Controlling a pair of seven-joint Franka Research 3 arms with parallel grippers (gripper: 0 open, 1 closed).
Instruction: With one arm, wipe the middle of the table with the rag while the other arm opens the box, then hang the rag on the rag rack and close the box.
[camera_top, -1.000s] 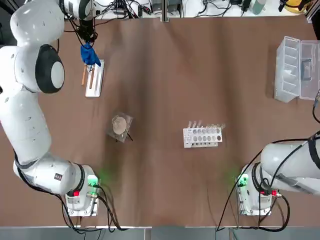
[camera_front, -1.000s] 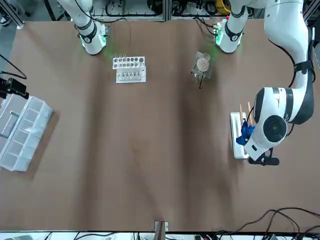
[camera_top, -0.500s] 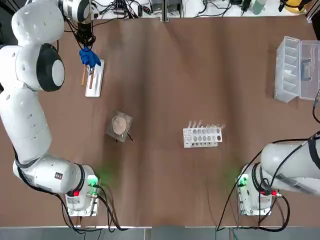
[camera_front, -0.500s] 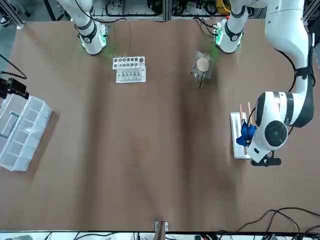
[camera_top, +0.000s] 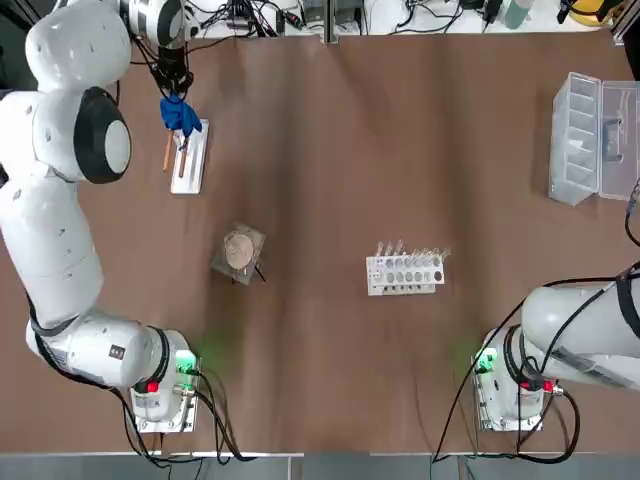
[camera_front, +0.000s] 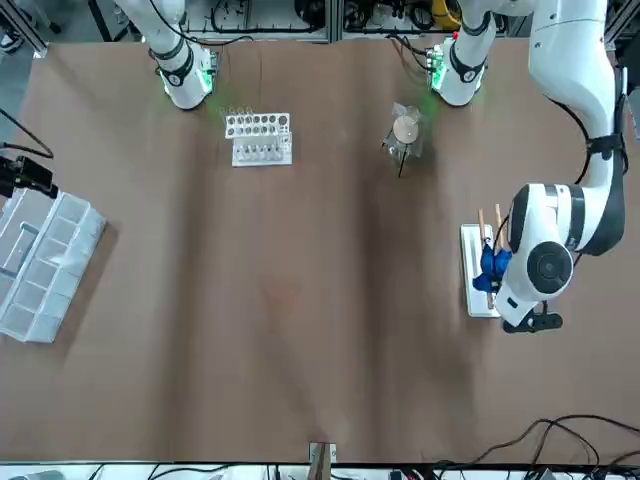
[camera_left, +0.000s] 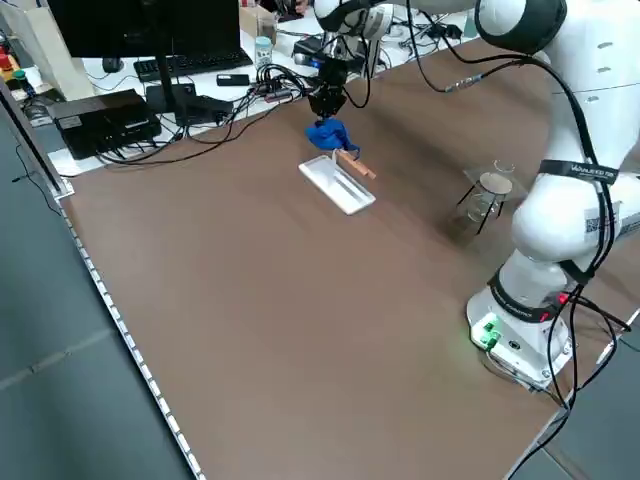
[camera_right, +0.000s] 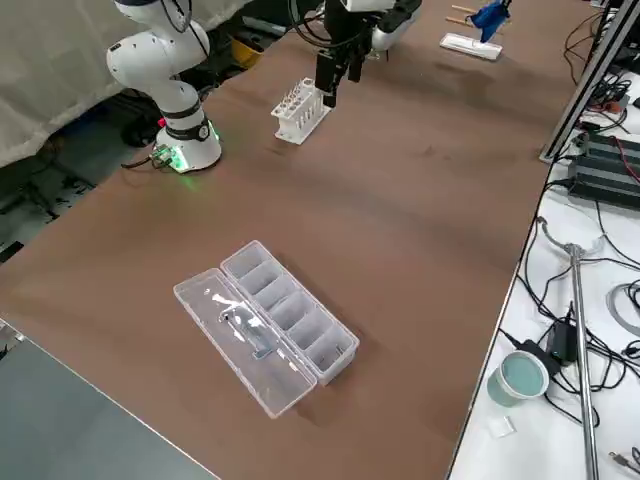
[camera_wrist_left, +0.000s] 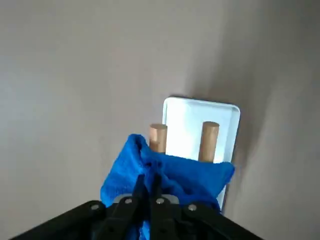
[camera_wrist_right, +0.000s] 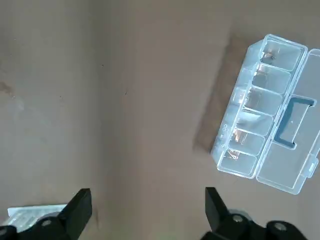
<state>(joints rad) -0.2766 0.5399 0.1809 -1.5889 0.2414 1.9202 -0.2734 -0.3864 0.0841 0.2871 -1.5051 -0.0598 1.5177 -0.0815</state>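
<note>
Table (camera_top: 330, 180) — rag rack (camera_top: 188, 158) lengthwise, front-to-back.

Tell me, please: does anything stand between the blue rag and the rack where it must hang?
Nothing visible does. The left gripper, shut on the rag, holds it right over the rack, with the cloth draped against the two wooden rods. Only the rack lies below it.
</note>
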